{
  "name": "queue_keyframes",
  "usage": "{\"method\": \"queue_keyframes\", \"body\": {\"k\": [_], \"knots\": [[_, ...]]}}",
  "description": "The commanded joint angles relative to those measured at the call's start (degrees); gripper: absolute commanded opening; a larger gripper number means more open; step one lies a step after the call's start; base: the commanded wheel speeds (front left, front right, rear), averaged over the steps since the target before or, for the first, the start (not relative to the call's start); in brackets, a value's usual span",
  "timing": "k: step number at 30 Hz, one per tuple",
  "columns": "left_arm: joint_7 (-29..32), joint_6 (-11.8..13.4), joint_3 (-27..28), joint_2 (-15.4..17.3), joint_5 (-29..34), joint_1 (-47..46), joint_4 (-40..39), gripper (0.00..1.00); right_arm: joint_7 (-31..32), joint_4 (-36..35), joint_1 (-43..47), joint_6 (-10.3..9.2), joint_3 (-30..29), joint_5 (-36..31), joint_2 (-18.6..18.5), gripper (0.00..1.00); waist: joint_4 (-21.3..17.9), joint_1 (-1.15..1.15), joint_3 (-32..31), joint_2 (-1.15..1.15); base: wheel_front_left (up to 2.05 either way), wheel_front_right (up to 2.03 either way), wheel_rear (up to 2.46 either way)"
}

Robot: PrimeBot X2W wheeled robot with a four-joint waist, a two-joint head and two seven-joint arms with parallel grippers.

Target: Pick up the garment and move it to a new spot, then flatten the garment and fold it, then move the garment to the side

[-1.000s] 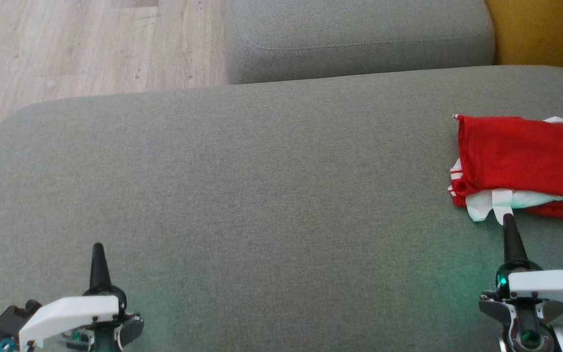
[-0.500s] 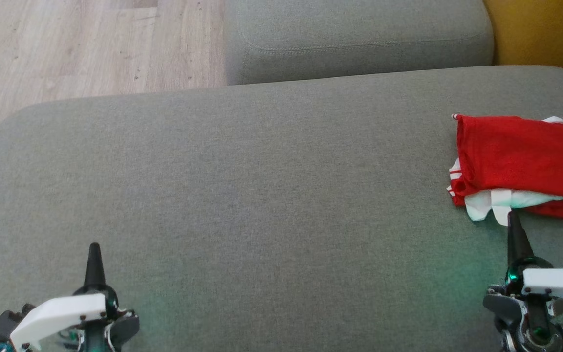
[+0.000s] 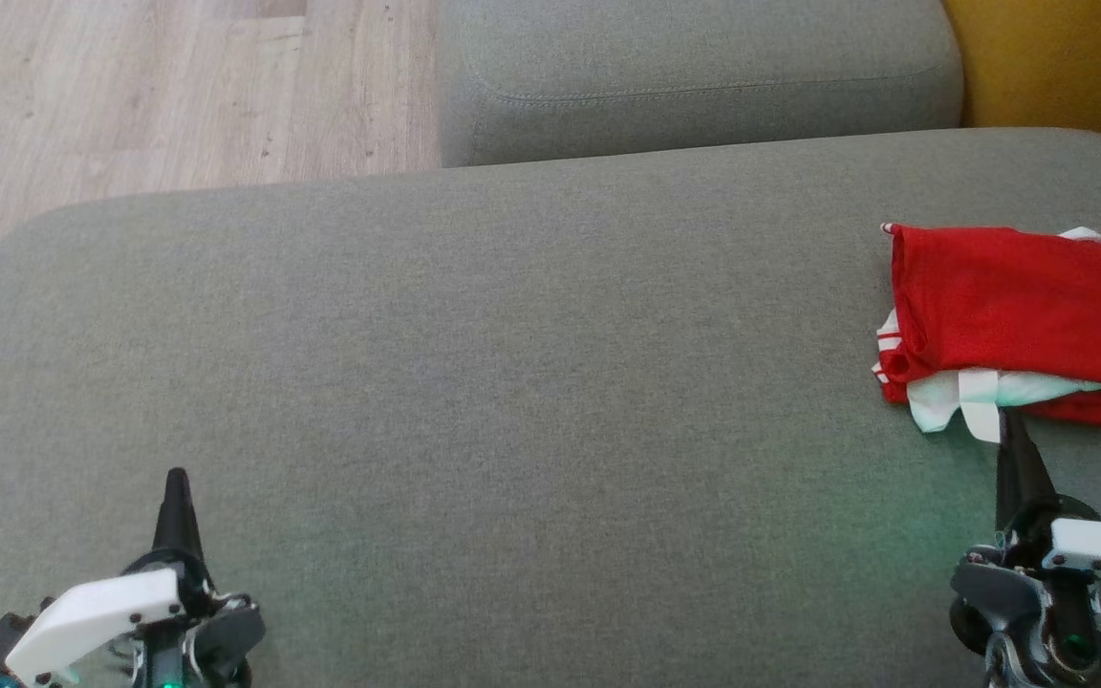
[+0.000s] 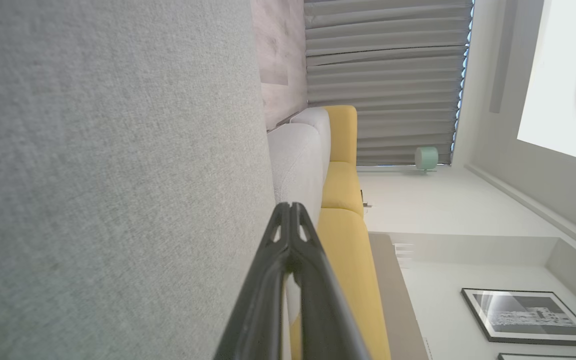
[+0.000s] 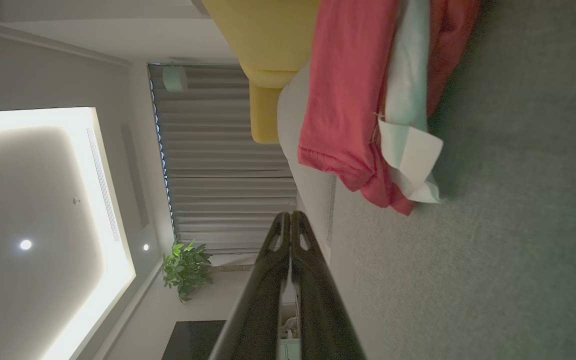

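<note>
One red and white garment point(image 3: 1019, 306) lies folded on the right of one grey sofa point(image 3: 512, 382). The left gripper point(image 3: 175, 481) and right gripper point(image 3: 1009, 425), two in all, are closed tight, holding nothing. Wood floor point(image 3: 130, 96) lies far left.

Fingers pressed together on right gripper point(image 5: 290, 218); ahead and right of its tips, near, folded red-and-white garment point(image 5: 343, 100) on grey cushion point(image 5: 493, 260).
</note>
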Motion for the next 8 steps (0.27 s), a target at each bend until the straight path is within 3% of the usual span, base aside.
{"method": "queue_keyframes", "body": {"k": [1, 8], "knots": [[0.7, -0.5, 2.4, 0.3, -1.7, -2.9, -2.1, 0.0, 0.7, -2.4, -3.1, 0.2, 0.8, 2.2, -0.7, 0.0, 0.0, 0.0, 0.0, 0.0, 0.0, 0.0, 0.0], [0.9, -0.5, 2.5, 0.3, -2.2, -2.9, -2.1, 0.0, 0.9, -2.4, -3.2, 0.2, 0.7, 2.7, -0.7, 0.0, 0.0, 0.0, 0.0, 0.0, 0.0, 0.0, 0.0]]}}
